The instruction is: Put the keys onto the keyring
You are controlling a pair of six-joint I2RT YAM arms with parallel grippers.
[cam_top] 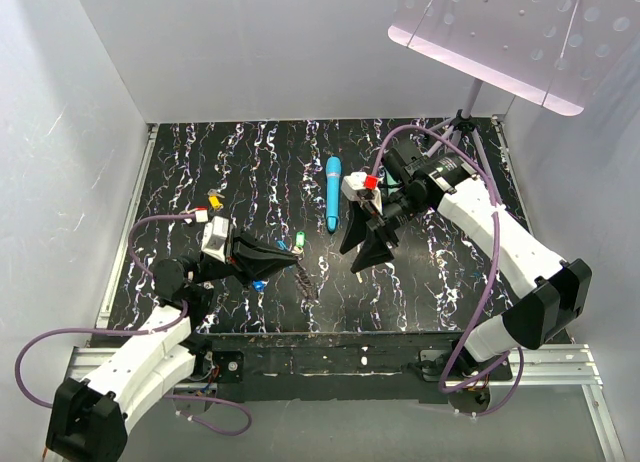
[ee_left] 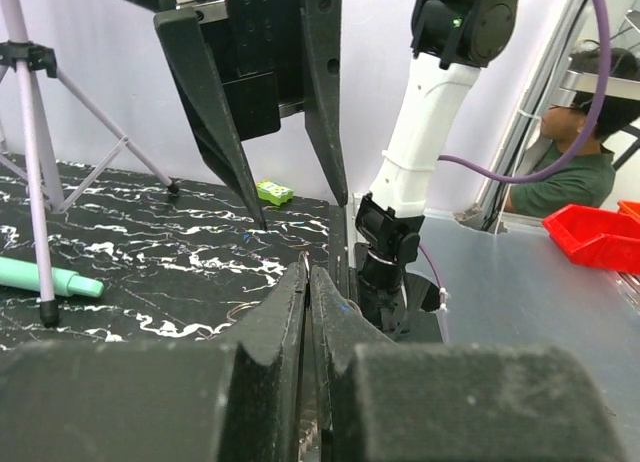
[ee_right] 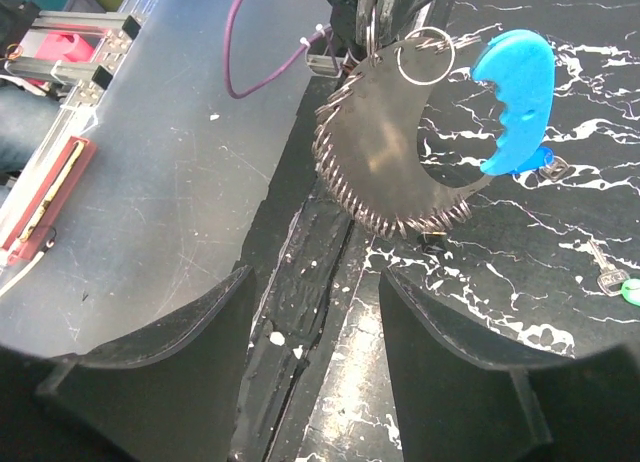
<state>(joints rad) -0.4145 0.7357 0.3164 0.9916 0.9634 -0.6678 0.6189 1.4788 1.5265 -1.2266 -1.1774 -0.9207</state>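
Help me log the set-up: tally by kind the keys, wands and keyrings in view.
Keys: at least 4, among them a yellow key, a green key and a blue key
Wands: 2, the blue wand and the green wand
Keyrings: 1, the keyring
Total: at least 7

Left arm (cam_top: 150, 357), right arm (cam_top: 500, 242): both are wearing white shells over black joint housings, with black blocks at the elbows. A purple cable (cam_top: 488, 282) is trailing along each, looping loose. Left gripper (cam_top: 296, 255), right gripper (cam_top: 352, 259): both are showing matte black, wedge-shaped tapering fingers. A red tab (cam_top: 370, 182) is showing on the right wrist.
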